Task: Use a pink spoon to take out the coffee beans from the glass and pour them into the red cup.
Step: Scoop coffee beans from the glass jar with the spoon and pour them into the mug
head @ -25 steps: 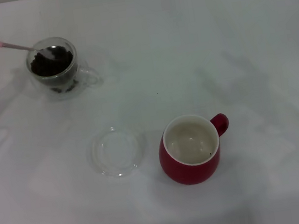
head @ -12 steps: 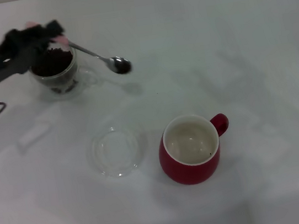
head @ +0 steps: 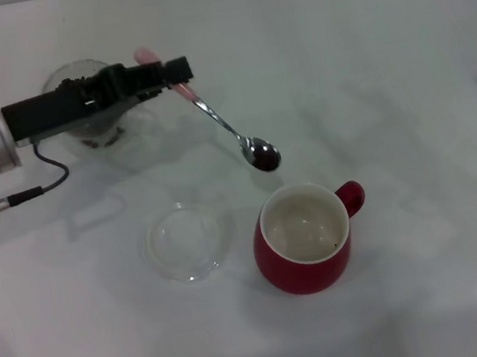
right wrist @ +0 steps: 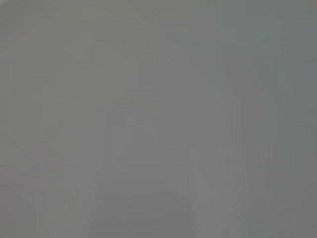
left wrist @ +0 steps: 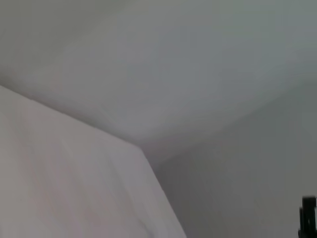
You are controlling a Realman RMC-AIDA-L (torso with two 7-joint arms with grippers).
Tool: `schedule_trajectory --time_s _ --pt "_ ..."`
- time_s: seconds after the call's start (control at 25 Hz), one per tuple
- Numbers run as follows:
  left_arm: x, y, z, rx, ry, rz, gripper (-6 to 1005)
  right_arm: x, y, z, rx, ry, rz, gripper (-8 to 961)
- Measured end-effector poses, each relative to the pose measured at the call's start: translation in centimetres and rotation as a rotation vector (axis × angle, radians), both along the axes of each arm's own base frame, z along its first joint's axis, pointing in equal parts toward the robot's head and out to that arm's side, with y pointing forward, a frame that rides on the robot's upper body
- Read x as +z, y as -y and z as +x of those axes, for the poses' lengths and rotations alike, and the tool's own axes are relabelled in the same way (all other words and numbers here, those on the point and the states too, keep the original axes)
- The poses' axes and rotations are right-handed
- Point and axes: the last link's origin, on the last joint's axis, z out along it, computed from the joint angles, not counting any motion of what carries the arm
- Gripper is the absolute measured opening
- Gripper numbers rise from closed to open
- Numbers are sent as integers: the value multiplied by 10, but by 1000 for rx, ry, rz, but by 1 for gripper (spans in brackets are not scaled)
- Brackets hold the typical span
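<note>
In the head view my left gripper [head: 172,71] is shut on the pale pink handle of the pink spoon [head: 224,127]. The spoon slants down to the right. Its metal bowl holds dark coffee beans [head: 264,161] and hangs just above and left of the red cup [head: 305,250]. The red cup stands upright with a cream inside and its handle to the right. The glass [head: 86,107] stands at the back left, mostly hidden behind my left arm. The right gripper is out of view.
A flat clear round dish [head: 186,240] lies left of the red cup on the white table [head: 405,102]. A black cable [head: 39,184] hangs from my left arm. The wrist views show mostly blank pale surfaces.
My left arm has lifted the spoon out of the glass and carried it right and forward. The loaded bowl now hangs beside the red cup's rim.
</note>
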Motion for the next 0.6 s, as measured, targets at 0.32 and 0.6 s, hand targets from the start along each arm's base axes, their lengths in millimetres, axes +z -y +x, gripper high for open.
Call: schedule_trajectory --time_s 0.32,0.6 --pt "-13 0 18 -149 -85 -25 131 -1 2 1 -7 -1 -2 738" --pt "-21 1 42 -340 -180 -17 132 -3 2 2 -17 -2 -6 738"
